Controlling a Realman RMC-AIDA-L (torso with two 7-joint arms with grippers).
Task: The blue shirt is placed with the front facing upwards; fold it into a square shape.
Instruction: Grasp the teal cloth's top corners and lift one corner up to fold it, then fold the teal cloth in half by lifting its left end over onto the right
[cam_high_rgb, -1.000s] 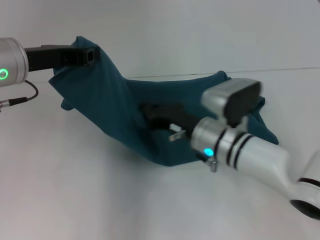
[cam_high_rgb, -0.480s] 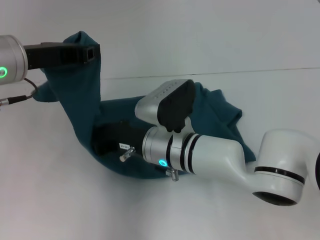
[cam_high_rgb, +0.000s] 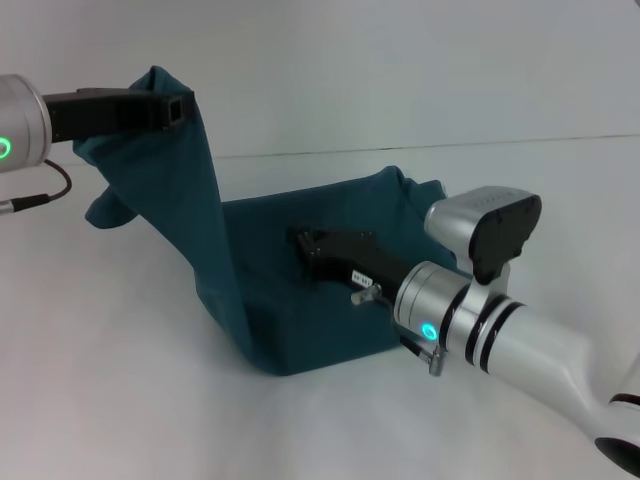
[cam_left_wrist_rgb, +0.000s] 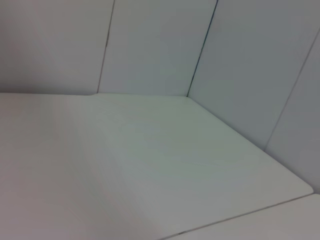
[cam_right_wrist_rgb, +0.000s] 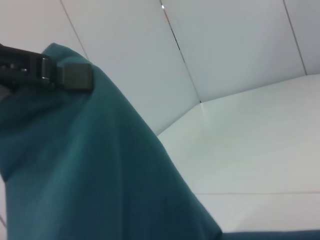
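Blue shirt (cam_high_rgb: 290, 300): plain dark teal, no print showing. Table (cam_high_rgb: 120, 400) white. Both grippers black.

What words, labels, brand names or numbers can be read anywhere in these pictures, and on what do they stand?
None can be read.
Right gripper: a small pale label sits on its black body in the head view, but the print is too small to read.
Blue shirt: only plain teal cloth shows; no print or tag is visible on it.
Left gripper: no marking visible where it holds up the shirt's edge.
Table: bare white, no writing.
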